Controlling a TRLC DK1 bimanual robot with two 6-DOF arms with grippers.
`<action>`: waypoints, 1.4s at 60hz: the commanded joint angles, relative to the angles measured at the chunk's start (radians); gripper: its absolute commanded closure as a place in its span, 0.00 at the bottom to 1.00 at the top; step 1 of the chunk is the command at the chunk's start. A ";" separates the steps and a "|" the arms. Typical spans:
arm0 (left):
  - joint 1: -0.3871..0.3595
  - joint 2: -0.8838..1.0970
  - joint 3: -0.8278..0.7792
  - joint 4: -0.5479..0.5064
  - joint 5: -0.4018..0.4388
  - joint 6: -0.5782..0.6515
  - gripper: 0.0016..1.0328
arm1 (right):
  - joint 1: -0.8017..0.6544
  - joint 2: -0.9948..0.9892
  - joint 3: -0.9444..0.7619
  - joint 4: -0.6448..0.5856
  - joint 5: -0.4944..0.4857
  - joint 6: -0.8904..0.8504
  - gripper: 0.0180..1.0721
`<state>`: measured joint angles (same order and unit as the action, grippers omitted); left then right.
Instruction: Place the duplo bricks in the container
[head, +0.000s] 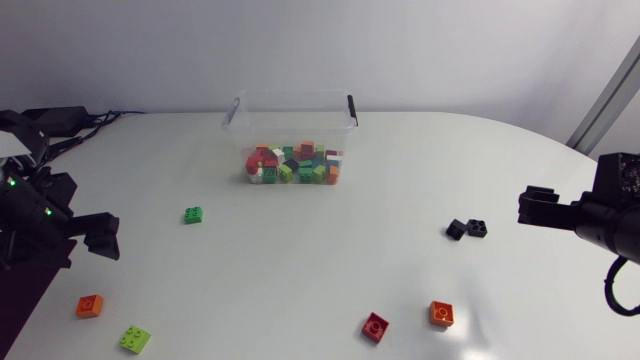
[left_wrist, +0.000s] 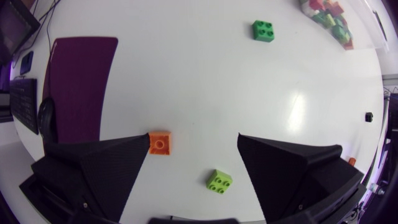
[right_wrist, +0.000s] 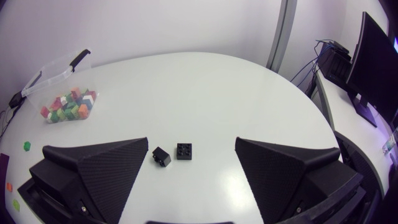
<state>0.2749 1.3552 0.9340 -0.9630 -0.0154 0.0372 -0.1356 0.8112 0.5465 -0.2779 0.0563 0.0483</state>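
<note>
Currently left pincer (left_wrist: 194, 140), right pincer (right_wrist: 191, 142) spread wide; clear plastic container (head: 290, 95) holds studded bricks (head: 292, 165).

A broad white table (head: 300, 265) filled the scene, smooth and glossy, its far edge curving round. On the table's surface, a bright patch of light (left_wrist: 296, 111) gleamed.

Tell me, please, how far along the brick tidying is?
Done: many coloured bricks lie in the clear plastic container. In hand: nothing; left gripper, right gripper open. Left: seven loose: green brick, two orange bricks, lime brick, red brick, two black bricks.
</note>
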 joint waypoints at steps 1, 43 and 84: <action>0.049 0.079 0.006 -0.023 0.003 -0.010 0.06 | -0.018 0.046 0.050 -0.055 0.002 -0.039 0.04; 0.187 0.272 -0.144 0.164 0.002 -0.008 0.17 | -0.177 0.197 0.095 -0.156 -0.088 -0.068 0.04; 0.222 0.263 -0.190 0.259 0.002 0.104 0.59 | -0.213 0.174 0.073 -0.161 -0.130 -0.133 0.04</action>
<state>0.4835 1.6176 0.7708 -0.7048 -0.0154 0.1139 -0.3363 0.9977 0.6395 -0.4389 -0.0677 -0.0574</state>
